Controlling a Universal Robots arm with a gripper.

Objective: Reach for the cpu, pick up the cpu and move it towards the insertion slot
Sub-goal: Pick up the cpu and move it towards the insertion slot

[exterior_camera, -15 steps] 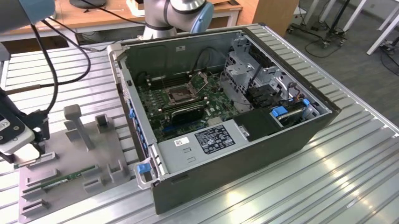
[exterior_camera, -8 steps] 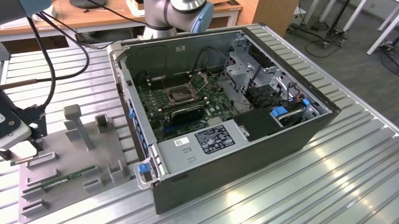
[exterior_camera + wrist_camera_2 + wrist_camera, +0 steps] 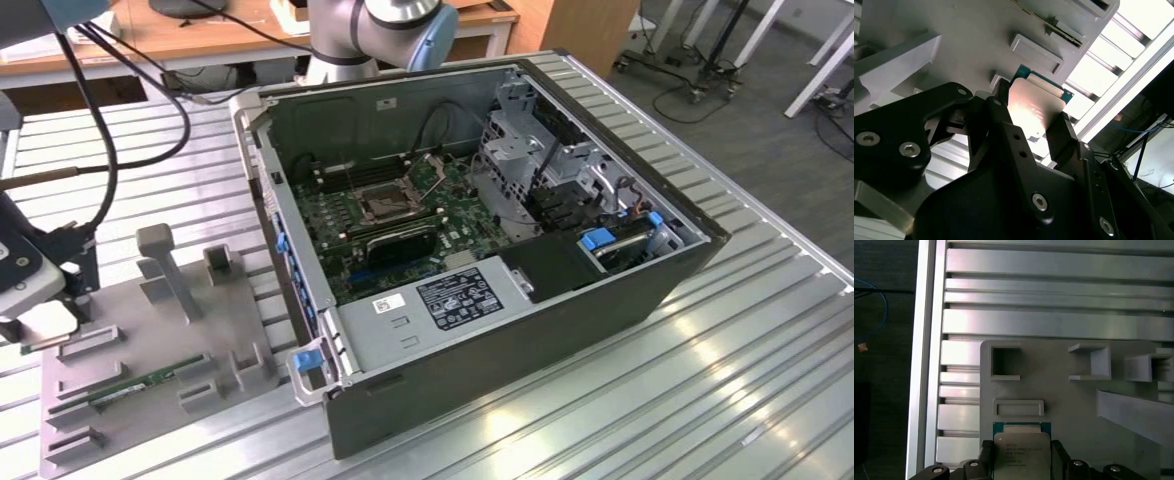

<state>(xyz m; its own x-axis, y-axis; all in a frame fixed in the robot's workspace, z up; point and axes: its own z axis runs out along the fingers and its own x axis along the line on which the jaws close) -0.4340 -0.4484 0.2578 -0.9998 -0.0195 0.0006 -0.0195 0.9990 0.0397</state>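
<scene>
The cpu point(image 3: 1021, 456) is held between the two black fingers point(image 3: 1059, 456) of the gripper point(image 3: 1021, 462), pinched by opposite edges. It sits over the grey fixture plate point(image 3: 1064, 405), just beside a shallow rectangular recess point(image 3: 1019, 408). Whether it is clear of the plate cannot be told. A square pocket point(image 3: 1005, 362) is cut further along the same plate.

In the second wrist view the cpu point(image 3: 1036, 107) is seen with its silvery face lit and a green rim, and the gripper point(image 3: 1033, 112) closes on it from both sides.

At the exterior view's lower left a memory stick point(image 3: 147, 385) lies in a holder on the fixture plate point(image 3: 134, 330). The arm's end point(image 3: 24, 275) is at the exterior view's left edge, above that plate.

The open computer case point(image 3: 561, 310) stands centre frame, right beside the plate's far corner. The insertion slot point(image 3: 380, 205) lies on the motherboard point(image 3: 400, 250) inside it, walled in by the case sides and a drive cage point(image 3: 534, 150) on the exterior view's right.

The slatted table point(image 3: 747, 330) is bare to the exterior view's right. Its edge point(image 3: 921, 365) runs near the plate in the first wrist view, with dark floor beyond.
</scene>
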